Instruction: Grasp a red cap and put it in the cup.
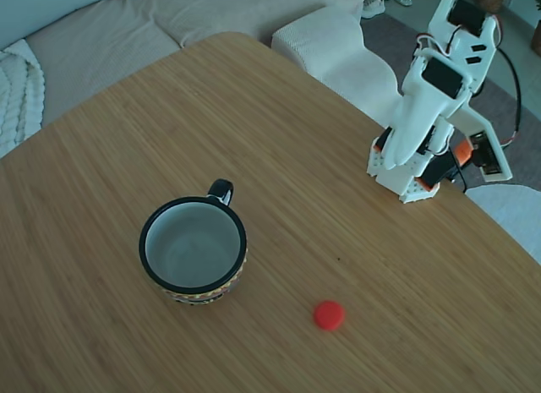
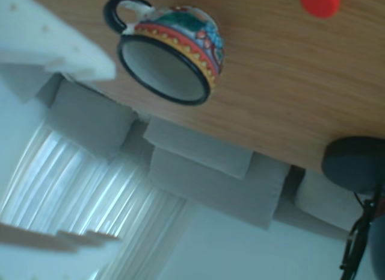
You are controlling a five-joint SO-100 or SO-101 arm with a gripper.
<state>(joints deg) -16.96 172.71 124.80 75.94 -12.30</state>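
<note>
Items on the wooden table, counted from the fixed view:

1. Red cap, one. Small flat round disc, bright red, lying on bare wood toward the lower middle of the fixed view, to the right of the cup and apart from it, touching nothing. In the other view, which looks upside-down, the same cap sits at the top edge, partly cut off.

2. Cup, one. Wide mug standing upright, black rim, black handle pointing away toward the upper right in the fixed view, pale grey inside with nothing in it. The patterned band outside shows best in the other view: red, yellow, teal and blue.

3. Robot arm, one. White body with orange parts near its base, folded up at the right edge of the table, well apart from both cap and cup. Gripper: the jaws are partly open; white blurred parts at the left of the other view may belong to it.

Surroundings: one light sofa beyond the table's far edge; pale curtains in the other view
</note>
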